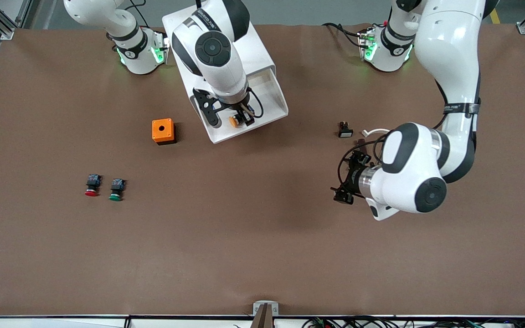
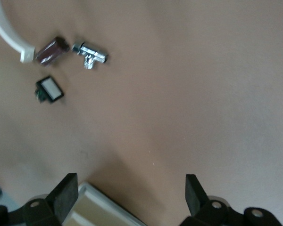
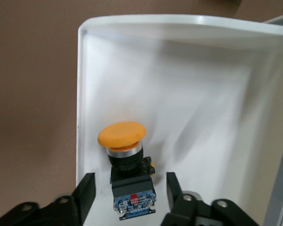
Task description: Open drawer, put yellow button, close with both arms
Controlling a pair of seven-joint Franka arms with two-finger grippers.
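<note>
Button (image 3: 125, 155) between right end effector's (image 3: 128, 190) parted fingers, inside drawer (image 3: 188, 84)

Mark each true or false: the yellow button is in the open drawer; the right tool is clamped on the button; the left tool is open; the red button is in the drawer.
1. The yellow button is in the open drawer. True.
2. The right tool is clamped on the button. False: its fingers stand apart from it.
3. The left tool is open. True.
4. The red button is in the drawer. False: it lies on the table beside the green button.
</note>
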